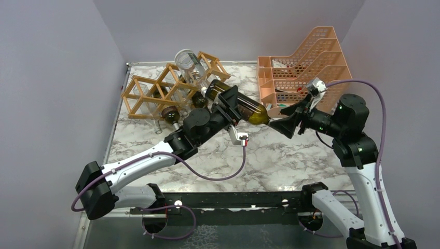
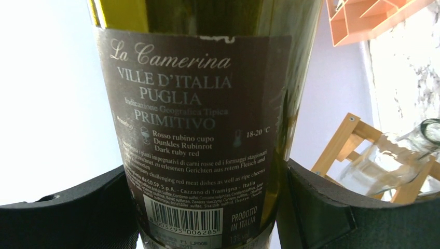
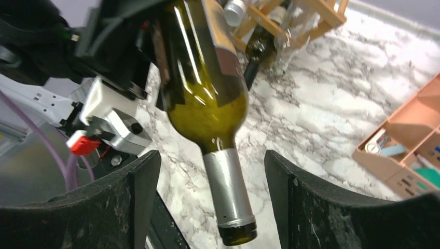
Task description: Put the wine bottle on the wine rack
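Wine bottle (image 1: 249, 110) – dark green glass, brown back label (image 2: 192, 129) reading "La Camerina … Primitivo", silver foil on the neck (image 3: 228, 187). It lies roughly level in the air above the marble-patterned tabletop (image 1: 290, 161), not resting in any cell.

Left pincer (image 1: 228, 104): clamped around the bottle's body. In the left wrist view the black fingers (image 2: 337, 212) press against either side of the label's lower part.

Right pincer (image 1: 277, 120): fingers spread apart. The right wrist view shows the foil neck hanging between the two pads (image 3: 119, 207) with a gap on each side and touching neither.

Wine rack (image 1: 155, 96): light wooden lattice with diamond cells, standing just beyond the left pincer on the side away from the right pincer. The bottle's base end points toward it and sits near its front corner; whether they touch cannot be told.

Rack contents – a clear glass bottle (image 1: 189, 65) in an upper cell and a dark bottle (image 1: 170, 113) low at the front.

Tray organiser (image 1: 306, 62): peach-orange plastic mesh in stacked tiers, standing behind the right pincer, well apart from the rack.
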`<state>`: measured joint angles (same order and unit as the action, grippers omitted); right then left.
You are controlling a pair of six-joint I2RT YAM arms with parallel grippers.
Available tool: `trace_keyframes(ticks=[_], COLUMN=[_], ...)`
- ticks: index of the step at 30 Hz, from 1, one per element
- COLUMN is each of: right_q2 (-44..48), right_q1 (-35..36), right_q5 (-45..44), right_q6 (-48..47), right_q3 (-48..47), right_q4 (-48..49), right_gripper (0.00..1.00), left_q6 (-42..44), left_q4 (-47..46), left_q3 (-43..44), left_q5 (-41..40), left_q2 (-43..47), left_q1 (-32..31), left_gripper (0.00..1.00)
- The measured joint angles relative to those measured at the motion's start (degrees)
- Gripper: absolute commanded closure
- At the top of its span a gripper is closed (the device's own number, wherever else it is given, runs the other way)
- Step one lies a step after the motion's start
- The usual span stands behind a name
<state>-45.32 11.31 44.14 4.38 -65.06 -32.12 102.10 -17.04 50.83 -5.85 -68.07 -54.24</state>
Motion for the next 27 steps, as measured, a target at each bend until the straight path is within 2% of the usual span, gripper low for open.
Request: trace_keyframes(ticks=[12, 27], right_q2=[-2.8, -4.5], right_q1=[2.3, 6.0], right_q5=[-4.5, -4.5], right_q6=[-0.8, -2.1], right_q3=[5.8, 6.0], right_q4=[-1.1, -1.0], right_gripper=[0.31, 0.37], left_q6=[2.6, 6.8], left_q4=[0.8, 6.1], left_q3=[3.0, 7.9], left_q5=[0.2, 3.0], left_q2=[-0.7, -4.9], left_q1=[0.0, 0.0], left_gripper=[1.00, 1.00])
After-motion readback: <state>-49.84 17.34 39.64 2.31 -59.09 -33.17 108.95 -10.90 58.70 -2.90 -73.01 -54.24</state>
